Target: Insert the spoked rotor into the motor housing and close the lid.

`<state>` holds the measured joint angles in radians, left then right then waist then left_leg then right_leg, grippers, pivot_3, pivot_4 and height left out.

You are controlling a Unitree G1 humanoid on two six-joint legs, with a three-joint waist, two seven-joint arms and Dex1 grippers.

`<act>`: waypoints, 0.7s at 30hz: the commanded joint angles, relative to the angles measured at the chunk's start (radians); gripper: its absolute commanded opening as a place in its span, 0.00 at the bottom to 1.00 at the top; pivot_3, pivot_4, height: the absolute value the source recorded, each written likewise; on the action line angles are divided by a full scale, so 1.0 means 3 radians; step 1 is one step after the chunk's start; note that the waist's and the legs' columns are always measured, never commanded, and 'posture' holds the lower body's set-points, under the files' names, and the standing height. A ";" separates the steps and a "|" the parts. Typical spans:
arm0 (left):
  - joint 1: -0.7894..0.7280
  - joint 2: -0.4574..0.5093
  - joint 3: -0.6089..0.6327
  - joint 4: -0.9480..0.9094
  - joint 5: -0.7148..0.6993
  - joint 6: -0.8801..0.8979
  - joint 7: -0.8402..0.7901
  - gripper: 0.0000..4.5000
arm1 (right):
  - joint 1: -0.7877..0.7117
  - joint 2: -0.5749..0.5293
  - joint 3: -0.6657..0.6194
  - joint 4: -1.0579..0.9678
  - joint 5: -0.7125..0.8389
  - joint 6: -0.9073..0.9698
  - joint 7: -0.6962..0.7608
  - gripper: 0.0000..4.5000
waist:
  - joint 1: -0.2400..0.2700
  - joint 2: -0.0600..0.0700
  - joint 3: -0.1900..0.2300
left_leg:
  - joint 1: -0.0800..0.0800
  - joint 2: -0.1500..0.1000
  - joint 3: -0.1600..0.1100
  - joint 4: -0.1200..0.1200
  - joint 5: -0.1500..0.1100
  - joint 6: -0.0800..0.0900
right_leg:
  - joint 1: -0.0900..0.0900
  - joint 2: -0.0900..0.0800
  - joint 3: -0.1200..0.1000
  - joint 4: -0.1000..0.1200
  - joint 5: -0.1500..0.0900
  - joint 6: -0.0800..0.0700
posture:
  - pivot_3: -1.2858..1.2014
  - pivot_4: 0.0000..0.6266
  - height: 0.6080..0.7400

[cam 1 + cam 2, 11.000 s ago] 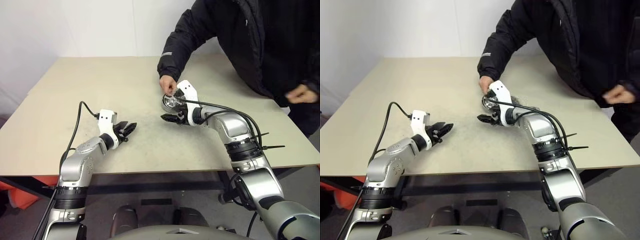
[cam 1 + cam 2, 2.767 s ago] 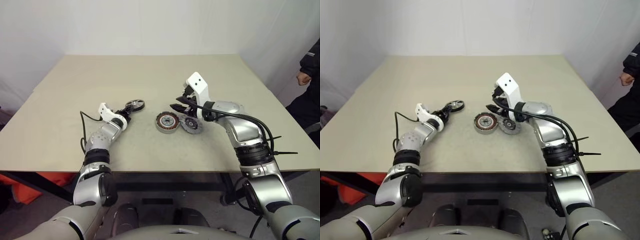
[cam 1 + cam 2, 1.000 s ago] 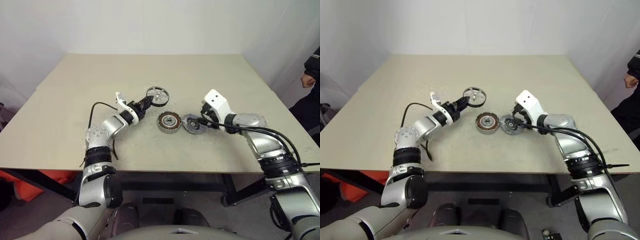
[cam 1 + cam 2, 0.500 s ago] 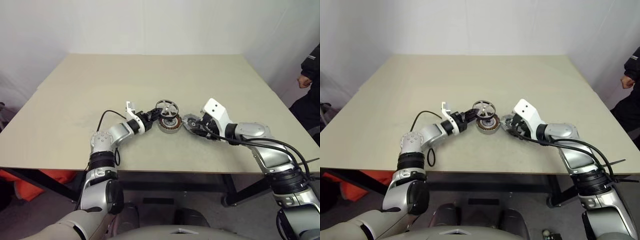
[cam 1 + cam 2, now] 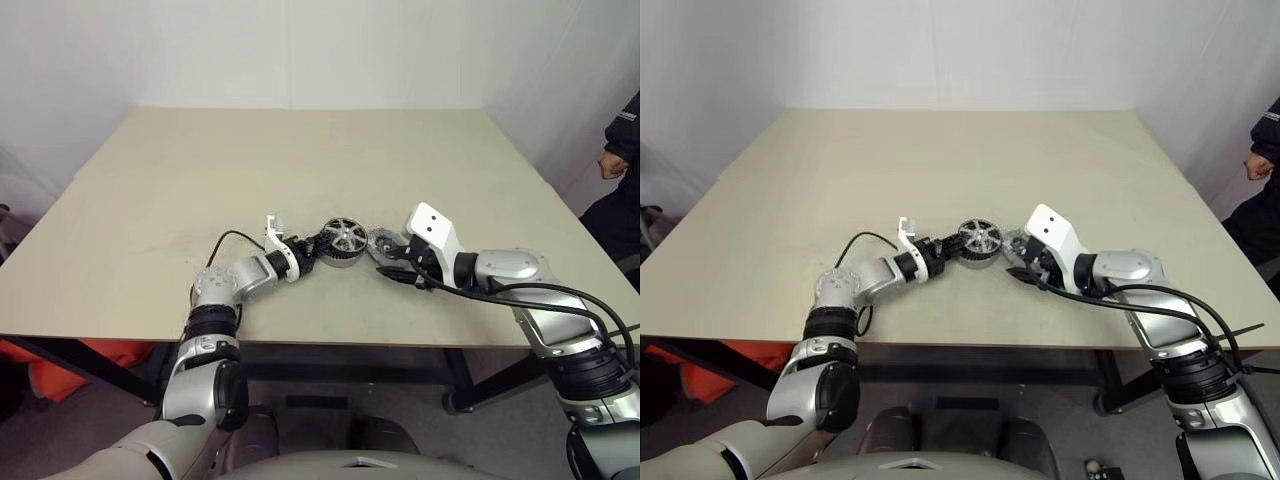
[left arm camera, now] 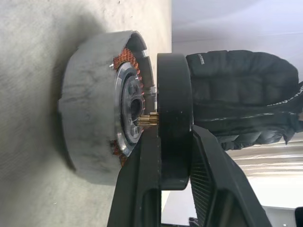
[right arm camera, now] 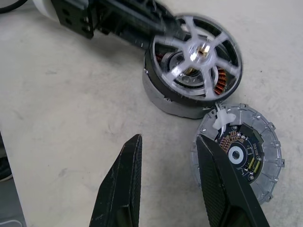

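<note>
rotor (image 7: 196, 49) sits gripped by its rim in the left gripper (image 6: 163, 156), just above the motor housing (image 5: 340, 255) on the table (image 5: 300, 160), so its shaft meets the centre. right gripper (image 7: 168, 179) waits half open beside the lid (image 7: 239, 149).

Both arms are built from silver-grey metallic segments with black joint rings. Each wrist carries a white camera block; the right block shows two small dark screw holes. A black cable loops from each forearm. The left hand (image 6: 173, 189) and right hand (image 7: 168, 184) have two black, tapered fingers.
</note>
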<state>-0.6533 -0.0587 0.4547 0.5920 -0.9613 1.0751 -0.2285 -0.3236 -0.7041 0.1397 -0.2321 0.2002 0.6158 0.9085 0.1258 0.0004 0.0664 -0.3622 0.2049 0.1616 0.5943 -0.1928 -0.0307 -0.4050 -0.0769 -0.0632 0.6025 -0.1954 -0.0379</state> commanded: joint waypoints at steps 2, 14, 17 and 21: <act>-0.0085 0.0009 -0.0034 0.0069 0.0066 -0.0076 -0.0082 0.14 | -0.0018 -0.0014 -0.0087 -0.0131 0.0050 -0.0027 -0.0035 0.45 | 0.0000 0.0000 0.0000 | 0.0000 -0.0001 0.0000 0.0000 0.0000 0.0000 | 0.0000 -0.0001 0.0000 0.0000 0.0000 0.0000 | 0.52 0.00 1.00; -0.0014 0.0002 0.0041 -0.0036 0.0032 -0.0100 -0.0094 0.14 | -0.0093 -0.0001 -0.0031 -0.0043 0.0023 -0.0062 -0.0030 0.45 | 0.0000 0.0000 0.0000 | 0.0001 0.0000 0.0000 0.0000 0.0000 0.0000 | 0.0001 -0.0001 0.0000 0.0000 0.0000 0.0000 | 0.52 0.00 1.00; 0.0010 0.0005 0.0077 -0.0069 0.0014 -0.0090 -0.0087 0.14 | -0.0105 0.0005 -0.0014 -0.0030 0.0015 -0.0070 -0.0025 0.45 | -0.0001 0.0000 0.0000 | 0.0001 0.0000 0.0000 0.0000 0.0000 0.0000 | 0.0001 -0.0001 0.0000 0.0000 0.0000 0.0000 | 0.52 0.00 1.00; 0.0033 0.0000 0.0079 -0.0084 0.0028 -0.0082 -0.0089 0.14 | -0.0124 0.0015 0.0007 -0.0013 0.0008 -0.0080 -0.0027 0.45 | -0.0002 0.0000 0.0000 | 0.0000 0.0000 0.0000 0.0000 0.0000 0.0001 | 0.0001 -0.0001 0.0000 -0.0001 0.0000 0.0000 | 0.52 0.00 1.00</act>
<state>-0.6419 -0.0576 0.4743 0.5995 -0.9422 1.0541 -0.2521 -0.3374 -0.7016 0.1495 -0.2279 0.1988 0.6108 0.8988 0.1251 0.0005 0.0663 -0.3619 0.2049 0.1616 0.5943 -0.1929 -0.0305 -0.4046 -0.0770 -0.0633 0.6023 -0.1954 -0.0378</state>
